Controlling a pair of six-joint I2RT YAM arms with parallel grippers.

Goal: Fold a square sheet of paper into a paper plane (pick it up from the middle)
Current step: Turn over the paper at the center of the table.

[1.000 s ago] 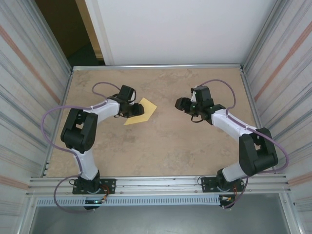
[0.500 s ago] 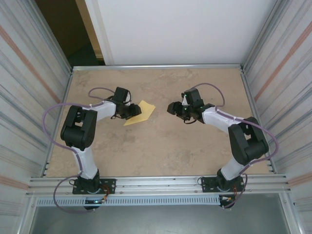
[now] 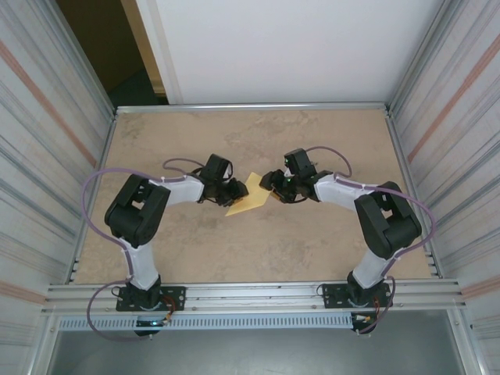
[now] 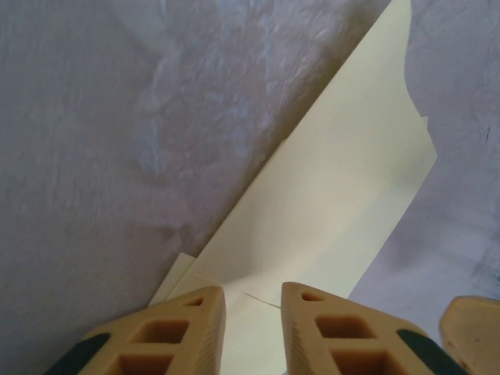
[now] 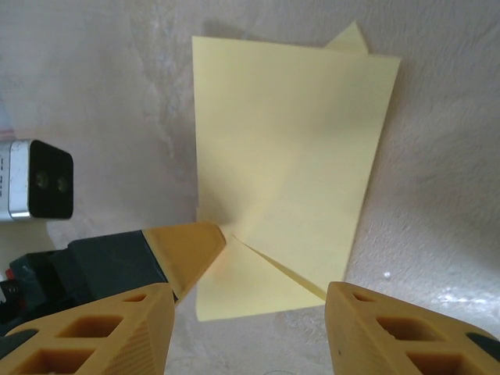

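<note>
1. The yellow paper (image 3: pixel 250 198) lay folded in the middle of the table (image 3: pixel 312 250), squeezed between the left gripper (image 3: pixel 234 190) and the right gripper (image 3: pixel 270 181).
2. From overhead its long axis ran diagonally, near-left to far-right.
3. The right wrist view caught a raised crease and a spare corner poking past the far edge, both too small to see from overhead.
4. The left gripper's fingers were almost together, tips on the paper's edge; couldn't tell if it was really pinching.
5. The right gripper was spread wide, the paper just ahead of it.

The yellow square sheet of paper (image 3: pixel 250 199), partly folded into creased, overlapping flaps, lies flat near the middle of the desk (image 3: pixel 258 250).
</note>
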